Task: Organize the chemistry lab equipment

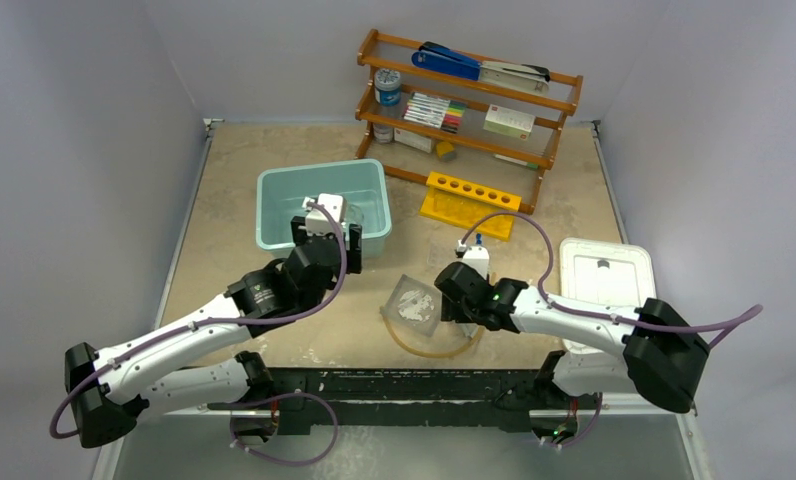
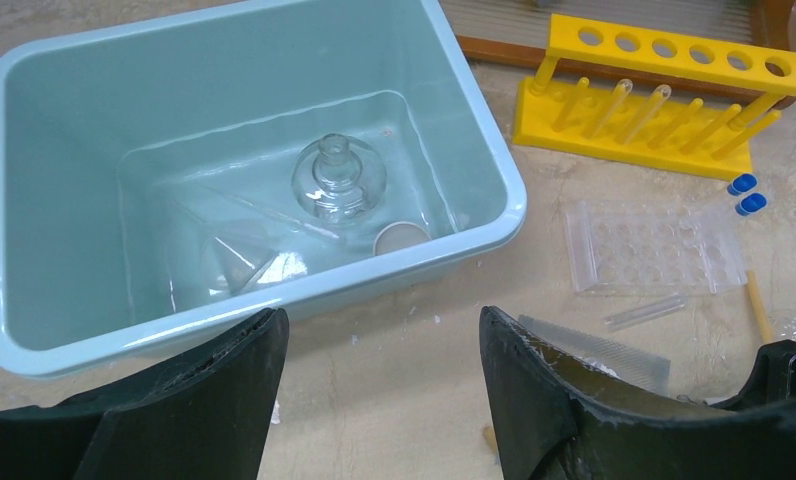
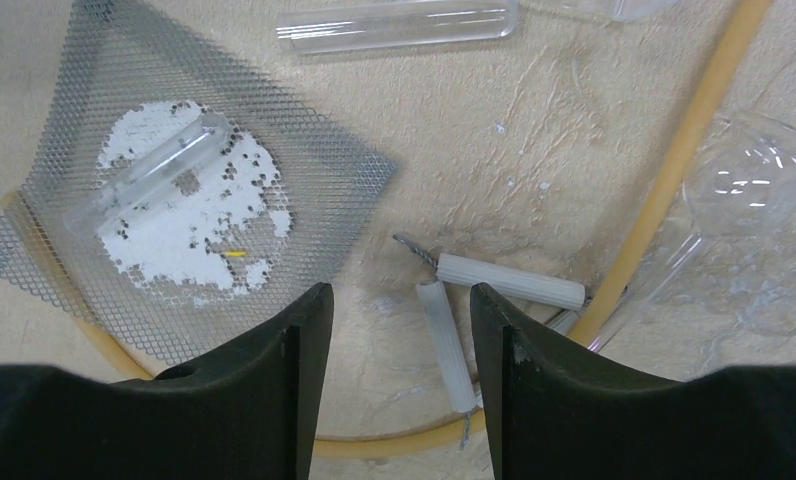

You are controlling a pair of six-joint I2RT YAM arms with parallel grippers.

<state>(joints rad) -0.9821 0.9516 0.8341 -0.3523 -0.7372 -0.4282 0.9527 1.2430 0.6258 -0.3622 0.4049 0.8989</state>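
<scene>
Right gripper (image 3: pixel 394 305) hangs spread and empty over two ribbed white sticks (image 3: pixel 509 281) with twisted wire tips, lying on the rough tabletop. Risk, as I judge it: closing here could snag the amber rubber tube (image 3: pixel 664 180) touching them, dragging its whole soft loop. It could also nudge the wire gauze (image 3: pixel 304 150), a grey mesh with a chalky white centre, and roll the smooth glass tube (image 3: pixel 154 170) lying on it. A clear test tube (image 3: pixel 394 25) lies beyond.

Left gripper (image 2: pixel 379 335) is also spread, holding nothing, just short of the teal bin (image 2: pixel 494 170). The glossy plastic bin holds a round glass flask (image 2: pixel 339 180) and a glass funnel (image 2: pixel 234 265), which are fragile if bumped. Farther right are the clear dimpled well plate (image 2: pixel 654 245) and the yellow test-tube rack (image 2: pixel 674 50).
</scene>
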